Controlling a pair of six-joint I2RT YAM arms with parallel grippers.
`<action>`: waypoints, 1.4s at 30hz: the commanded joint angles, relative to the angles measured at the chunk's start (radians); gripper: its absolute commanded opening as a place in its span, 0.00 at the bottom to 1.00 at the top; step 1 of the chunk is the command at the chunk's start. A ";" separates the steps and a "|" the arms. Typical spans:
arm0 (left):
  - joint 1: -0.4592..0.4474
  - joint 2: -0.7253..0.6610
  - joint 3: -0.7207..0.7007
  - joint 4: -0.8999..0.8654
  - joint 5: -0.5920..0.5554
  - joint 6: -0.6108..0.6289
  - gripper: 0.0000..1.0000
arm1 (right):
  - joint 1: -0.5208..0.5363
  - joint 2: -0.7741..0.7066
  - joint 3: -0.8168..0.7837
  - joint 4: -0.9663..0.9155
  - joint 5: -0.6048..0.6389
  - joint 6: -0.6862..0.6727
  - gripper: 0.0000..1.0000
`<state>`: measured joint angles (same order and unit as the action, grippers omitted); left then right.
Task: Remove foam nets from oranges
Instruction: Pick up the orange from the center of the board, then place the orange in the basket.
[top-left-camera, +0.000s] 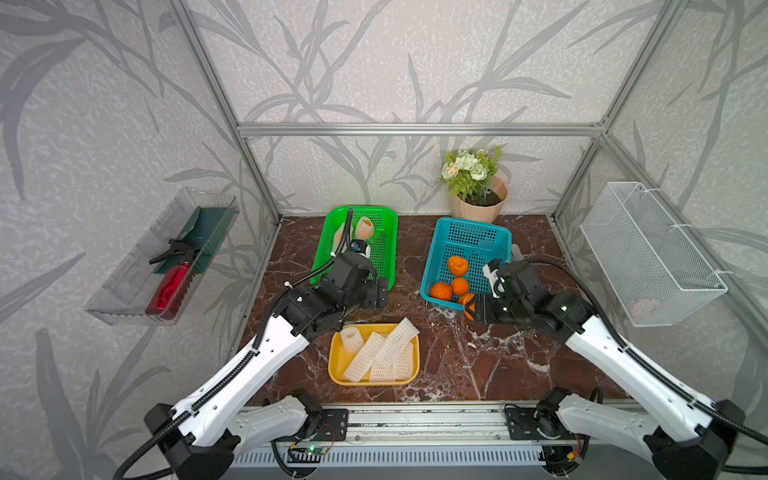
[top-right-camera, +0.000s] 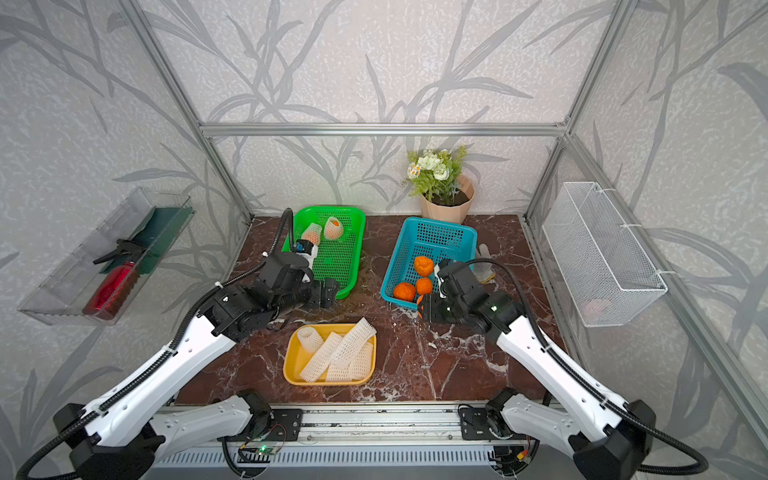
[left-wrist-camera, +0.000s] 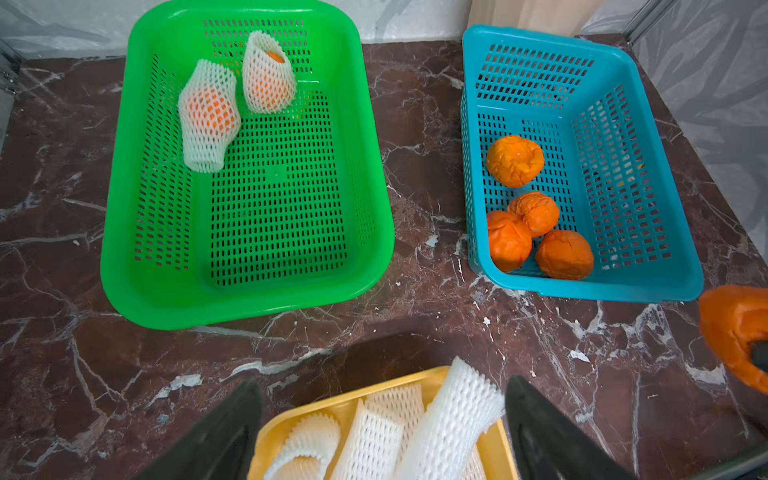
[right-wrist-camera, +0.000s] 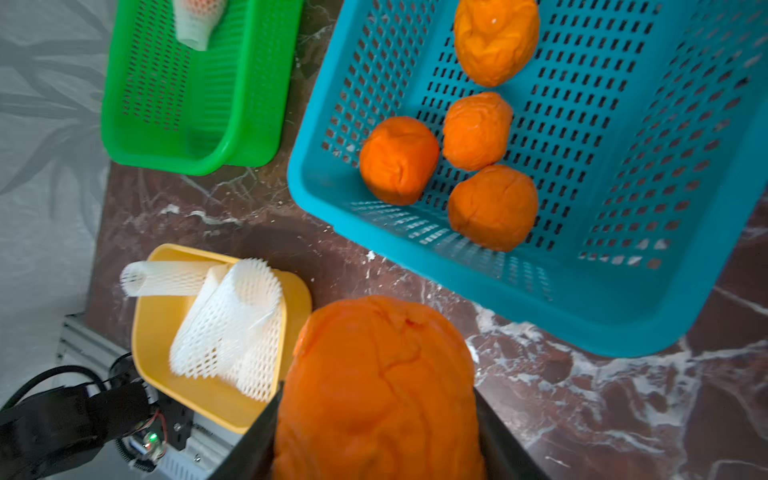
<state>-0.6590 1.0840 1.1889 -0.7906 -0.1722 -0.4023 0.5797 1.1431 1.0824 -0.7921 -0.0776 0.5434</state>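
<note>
Several empty foam nets (top-left-camera: 397, 343) lie piled in the yellow tray (top-left-camera: 334, 361) at the front. My left gripper (left-wrist-camera: 383, 381) hangs open just above the tray's far edge, nothing between its fingers. Two oranges still in nets (left-wrist-camera: 208, 112) (left-wrist-camera: 268, 77) lie at the far end of the green basket (top-left-camera: 388, 232). Several bare oranges (top-left-camera: 457, 266) sit in the blue basket (top-left-camera: 469, 237). My right gripper (right-wrist-camera: 377, 388) is shut on a bare orange (right-wrist-camera: 378, 357), held over the table just in front of the blue basket's near rim.
A potted plant (top-left-camera: 478, 199) stands at the back behind the blue basket. A white wire basket (top-left-camera: 648, 253) hangs on the right wall. A clear tray with a red spray bottle (top-left-camera: 170, 286) hangs on the left wall.
</note>
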 joint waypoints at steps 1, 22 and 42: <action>0.011 -0.009 0.022 0.022 0.024 0.060 0.90 | -0.042 0.117 0.094 -0.057 0.064 -0.150 0.48; 0.110 0.059 0.033 0.061 0.143 -0.008 0.91 | -0.234 0.731 0.373 -0.002 0.177 -0.286 0.56; 0.327 0.417 0.154 0.126 0.105 -0.137 0.91 | -0.285 0.361 0.168 0.117 -0.131 -0.279 0.89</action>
<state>-0.3660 1.4479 1.2976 -0.6788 -0.0429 -0.5575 0.2943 1.6085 1.2835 -0.6991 -0.1322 0.2646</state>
